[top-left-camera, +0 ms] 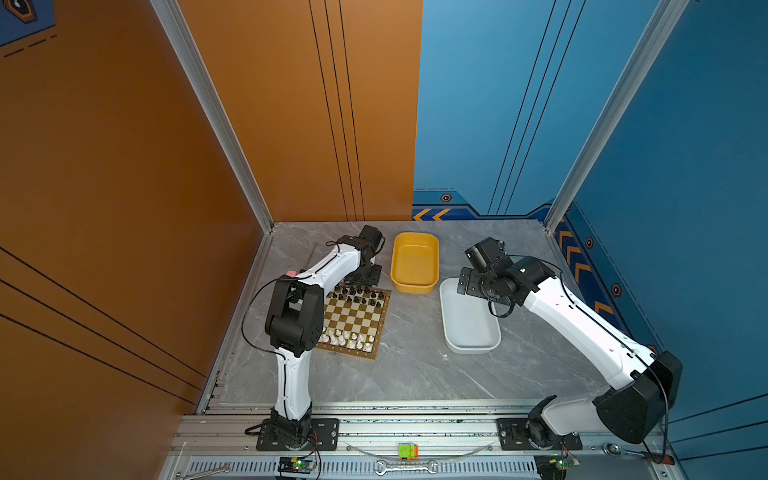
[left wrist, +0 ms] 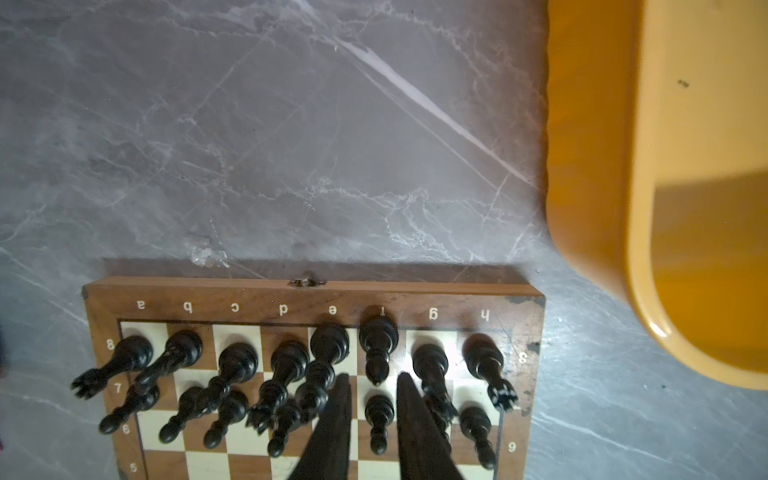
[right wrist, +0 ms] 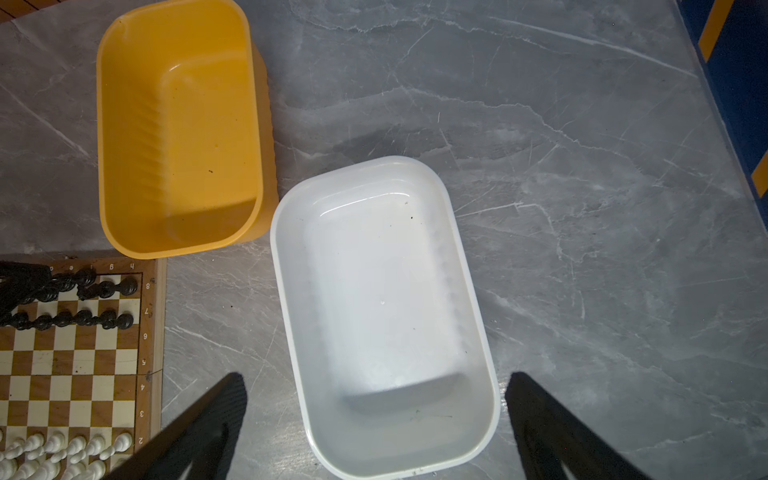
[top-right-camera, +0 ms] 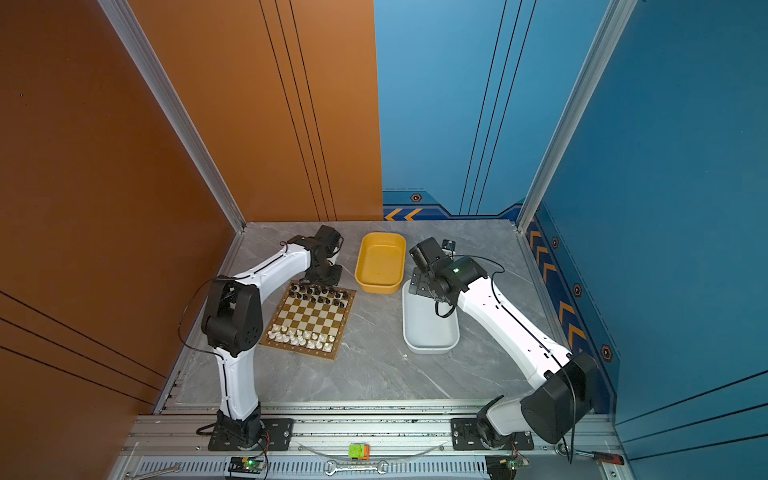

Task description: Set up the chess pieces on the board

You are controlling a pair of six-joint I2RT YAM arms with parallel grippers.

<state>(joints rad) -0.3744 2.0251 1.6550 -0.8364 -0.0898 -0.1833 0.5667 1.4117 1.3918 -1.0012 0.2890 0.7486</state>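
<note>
Though the orange wall (top-left-camera: 124, 166) and the blue wall (top-left-camera: 623, 124) close in the cell, the grey marble table (top-left-camera: 415, 374) has room to spare. On it the white tub (top-left-camera: 469, 328) and the yellow tub (top-left-camera: 415, 262) lie bare, just right of the board (top-left-camera: 353, 318). The right gripper (right wrist: 377, 375) hangs over the white tub, jaws wide, holding nothing, well apart from the board. The left gripper (left wrist: 373, 375), the nearer one, hovers over the board's far rows, jaws narrowly parted. The black pieces (top-left-camera: 357, 293) fill those two rows, the white pieces (top-left-camera: 345, 338) the two near ones. One upright black pawn (left wrist: 379, 409) stands between its fingers (left wrist: 334, 419), apparently touching neither. A straight lift along the pawn's axis looks safest, since its neighbours crowd close.
</note>
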